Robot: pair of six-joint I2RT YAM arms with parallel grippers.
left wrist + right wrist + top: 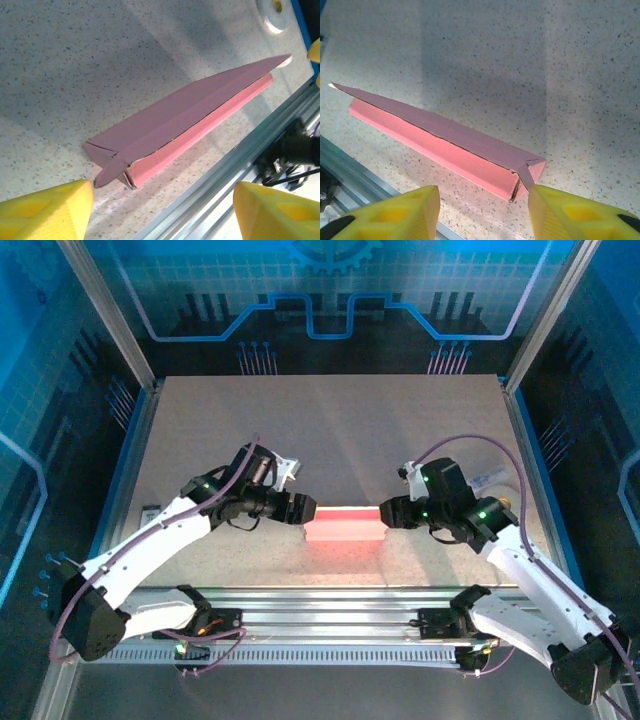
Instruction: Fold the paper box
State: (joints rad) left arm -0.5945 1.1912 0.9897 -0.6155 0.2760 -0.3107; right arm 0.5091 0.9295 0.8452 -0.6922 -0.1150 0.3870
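The pink paper box [343, 523] is seen lying folded into a long, low shape on the speckled table [330, 430]. From above it sits a little toward 6 o'clock of the table's centre, and its long side runs from 9 to 3 o'clock, parallel to the aluminium rail [330, 600] at the near edge. The left gripper [308, 510] is stationed at the box's 9 o'clock end and the right gripper [380, 512] at its 3 o'clock end, so the box is bracketed between the two.

In the left wrist view, the yellow fingers [50, 210] of the left gripper [164, 190] are spread wide, one at 7 o'clock of the frame and one at 5 o'clock. The box [185, 120] stretches away toward 2 o'clock, and its folded end flaps sit just beyond the 7 o'clock finger. Whether that finger touches the flaps cannot be told, and nothing is pinched. A white tape roll [275, 15] is visible on the table at 1 o'clock, beyond the box's far end.

In the right wrist view, the fingers [570, 215] of the right gripper [484, 190] are held apart with a clear gap between them. The box [445, 145] runs off toward 10 o'clock, and its near end with a small triangular flap lies well below the tip of the 5 o'clock finger, not touching it. The box is not clamped between the two fingers.
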